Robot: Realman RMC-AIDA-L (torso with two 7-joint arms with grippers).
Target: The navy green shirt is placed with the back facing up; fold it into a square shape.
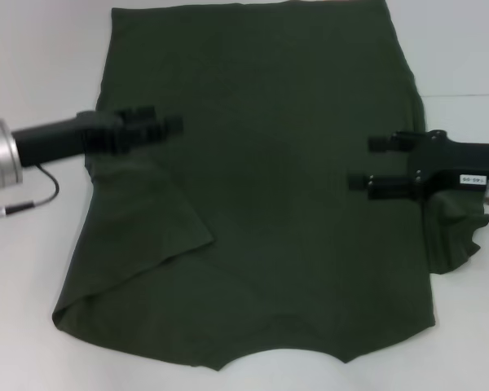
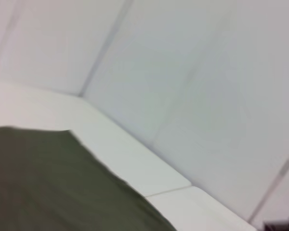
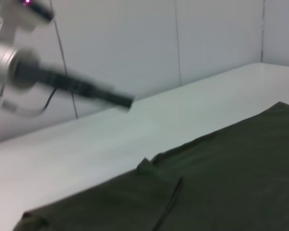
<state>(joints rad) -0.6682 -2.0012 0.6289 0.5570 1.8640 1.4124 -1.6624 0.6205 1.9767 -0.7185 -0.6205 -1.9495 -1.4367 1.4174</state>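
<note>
Shirt half tucked in, most of the folding still to do

The shirt point(image 1: 261, 187) lies flat on the white table point(image 1: 33, 49) and fills most of the head view; its left sleeve looks folded in over the body at the lower left, while the right sleeve pokes out crumpled at the right edge, so I think the sides are only partly done and the fold into a square is not started. The left gripper point(image 1: 159, 129) comes in flat from the left edge and hangs over the shirt's upper left part; its fingers are spread. The right gripper point(image 1: 373, 163) reaches in from the right edge, level over the shirt's right side, with its two fingers spread apart and nothing between them
</note>
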